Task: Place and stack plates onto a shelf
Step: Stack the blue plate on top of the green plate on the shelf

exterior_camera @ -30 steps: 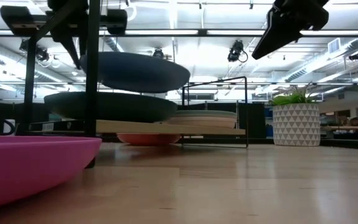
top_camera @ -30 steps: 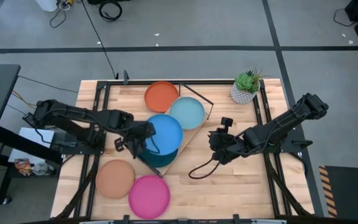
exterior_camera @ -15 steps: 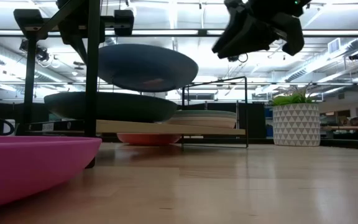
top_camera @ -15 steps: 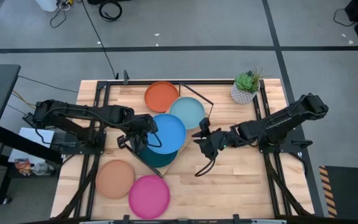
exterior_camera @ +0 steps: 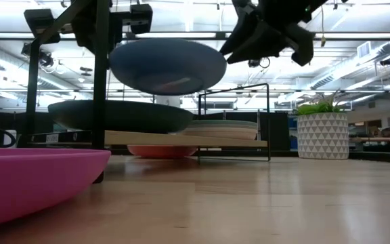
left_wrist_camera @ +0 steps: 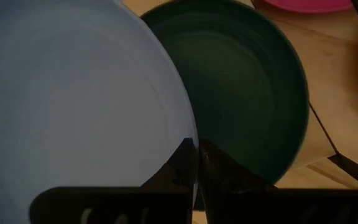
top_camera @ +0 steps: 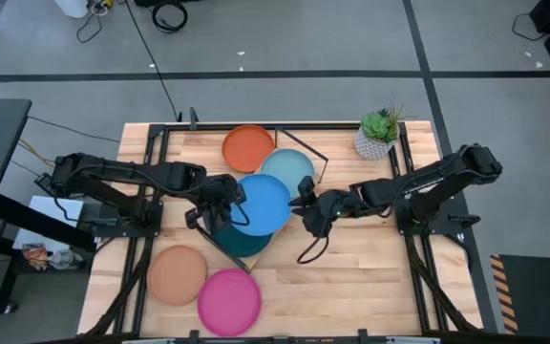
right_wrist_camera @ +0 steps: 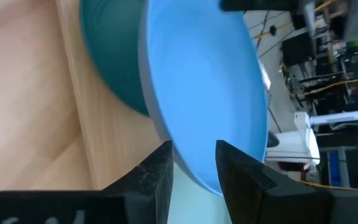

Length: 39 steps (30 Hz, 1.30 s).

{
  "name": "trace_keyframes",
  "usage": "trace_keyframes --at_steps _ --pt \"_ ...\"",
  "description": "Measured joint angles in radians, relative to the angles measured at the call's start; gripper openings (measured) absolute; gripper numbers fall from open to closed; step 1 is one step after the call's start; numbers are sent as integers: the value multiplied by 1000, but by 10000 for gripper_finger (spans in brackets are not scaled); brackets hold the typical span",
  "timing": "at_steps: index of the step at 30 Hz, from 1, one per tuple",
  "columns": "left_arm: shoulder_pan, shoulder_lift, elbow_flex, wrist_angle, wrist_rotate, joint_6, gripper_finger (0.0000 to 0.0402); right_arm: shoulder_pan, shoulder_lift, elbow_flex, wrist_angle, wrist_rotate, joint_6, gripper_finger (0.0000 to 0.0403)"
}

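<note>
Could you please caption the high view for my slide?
Left tool holds the blue plate above the dark teal plate; right tool at its rim.

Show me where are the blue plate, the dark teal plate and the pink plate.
blue plate [top_camera: 261, 204]: high view, its centre.
dark teal plate [left_wrist_camera: 247, 106]: left wrist view, its inner bottom.
pink plate [top_camera: 228, 301]: high view, its centre.

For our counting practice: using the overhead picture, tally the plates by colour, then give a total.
blue plate: 1
orange plate: 1
light teal plate: 1
dark teal plate: 1
tan plate: 1
pink plate: 1
Total: 6 plates seen from above.
</note>
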Motion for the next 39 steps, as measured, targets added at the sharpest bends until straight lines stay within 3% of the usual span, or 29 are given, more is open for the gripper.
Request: trace_keyframes --at_steps 15,19,29,33,39 --pt "0 0 0 12 -1 -35 15 -3 52 43 -84 42 -43 103" --pt "0 0 0 18 -4 -64 15 3 46 43 -81 162 -16 104" --pt "0 0 2 7 1 -73 15 6 35 43 -93 197 -70 120" --pt "0 0 2 4 0 -77 15 6 35 43 -95 177 -93 121" --pt "1 0 2 28 -2 -88 15 6 35 43 -93 58 -192 121"
